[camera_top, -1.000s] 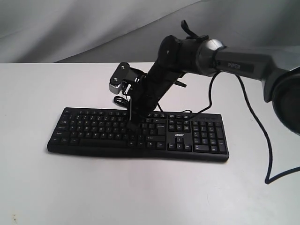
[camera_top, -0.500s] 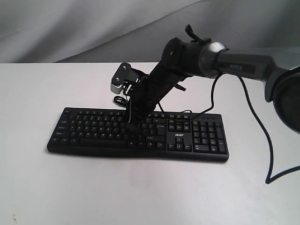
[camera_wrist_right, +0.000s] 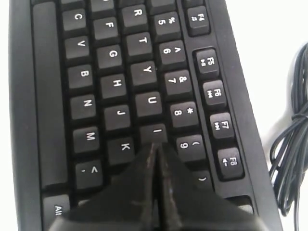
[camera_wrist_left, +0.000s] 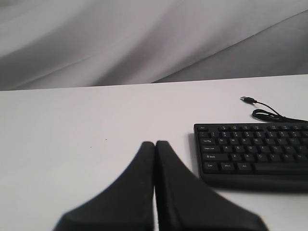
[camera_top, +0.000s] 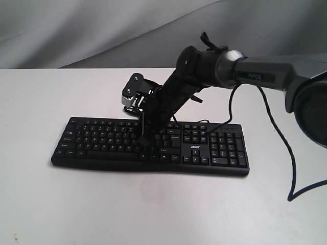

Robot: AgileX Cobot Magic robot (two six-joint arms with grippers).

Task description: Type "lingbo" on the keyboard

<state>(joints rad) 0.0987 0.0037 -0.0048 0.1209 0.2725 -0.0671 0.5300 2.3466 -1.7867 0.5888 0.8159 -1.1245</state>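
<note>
The long black keyboard [camera_top: 102, 140] lies across the white table [camera_top: 61, 204], number pad to the right. My right gripper [camera_top: 143, 139] reaches down over its middle, fingers shut with nothing between them. In the right wrist view the shut right gripper [camera_wrist_right: 155, 144] has its tip at the near edge of the I key [camera_wrist_right: 155, 130], between K [camera_wrist_right: 124, 147] and 9 [camera_wrist_right: 188, 143]; the key under the fingers is hidden. My left gripper [camera_wrist_left: 155, 143] is shut and empty above bare table, off the Ctrl end of the keyboard [camera_wrist_left: 250, 149]. The exterior view does not show it.
The keyboard's thin USB cable [camera_wrist_left: 262, 113] lies coiled behind it, plug [camera_wrist_left: 247, 99] loose on the table; the same cable [camera_wrist_right: 288, 154] shows beside the function row. A black arm cable [camera_top: 278, 138] hangs and loops onto the table at the right.
The right arm's upper joints have shifted slightly to the right and the wrist has tilted; the shut fingertip stays over the same spot on the keyboard.
</note>
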